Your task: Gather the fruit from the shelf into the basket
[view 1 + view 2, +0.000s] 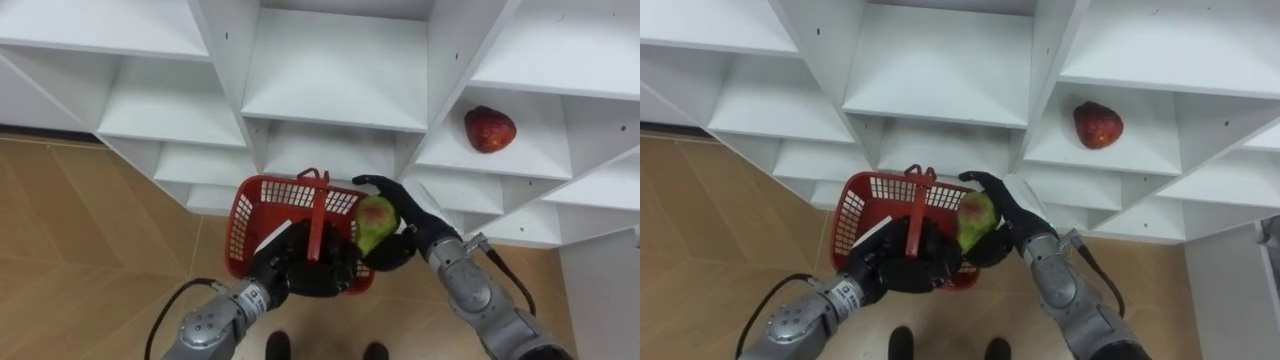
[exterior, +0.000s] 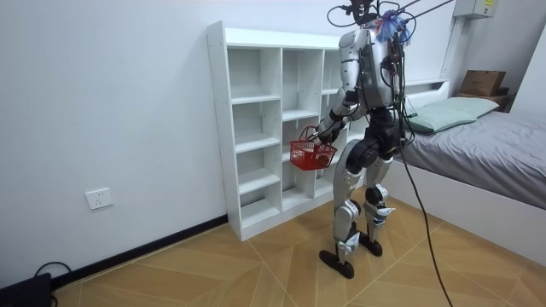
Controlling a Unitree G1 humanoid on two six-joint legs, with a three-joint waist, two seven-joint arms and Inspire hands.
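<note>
One pear, base hidden in right hand.

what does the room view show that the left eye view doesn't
Room view: the robot standing before the white shelf unit, a bed beside it, a wall socket. Left eye view: the right hand gripping a green-red fruit over the red basket, a red fruit on a shelf. Both: that basket held by the left hand, the shelf unit.

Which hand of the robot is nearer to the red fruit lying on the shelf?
Right. The right hand, holding a green fruit, is below-left of the red fruit; the left hand, gripping the handle of the red basket, is farther left.
</note>
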